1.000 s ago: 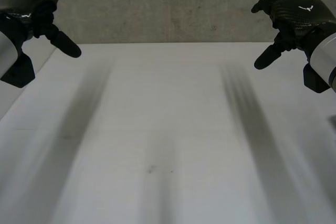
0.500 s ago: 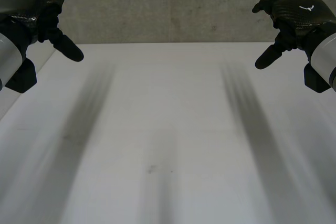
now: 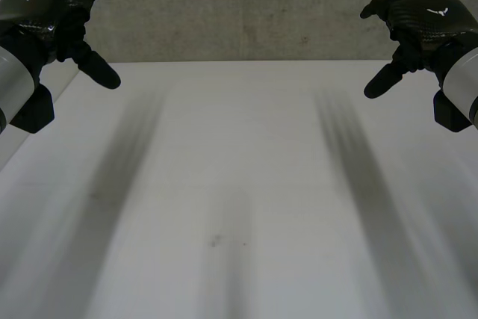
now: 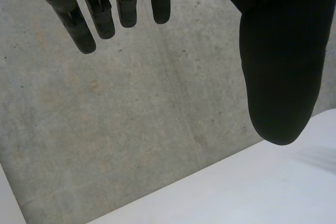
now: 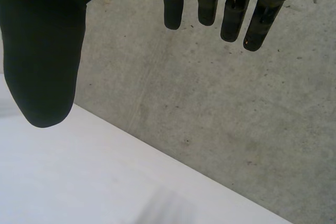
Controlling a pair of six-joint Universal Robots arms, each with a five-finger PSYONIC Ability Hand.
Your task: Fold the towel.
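Observation:
My left hand (image 3: 46, 7) hangs above the far left corner of the white table (image 3: 239, 184), fingers straight and thumb apart, holding nothing. In the left wrist view its fingers (image 4: 105, 14) and thumb (image 4: 278, 66) stand spread over the table's far edge. My right hand (image 3: 418, 24) hovers above the far right corner, likewise open and empty. Its fingers (image 5: 231, 9) and thumb (image 5: 44, 61) are spread in the right wrist view. I see no towel on the table.
A grey concrete floor shows beyond the table's far edge. The table top is plain white from the far edge to the near side.
The left hand has drifted slightly to the right. The right hand has barely moved.

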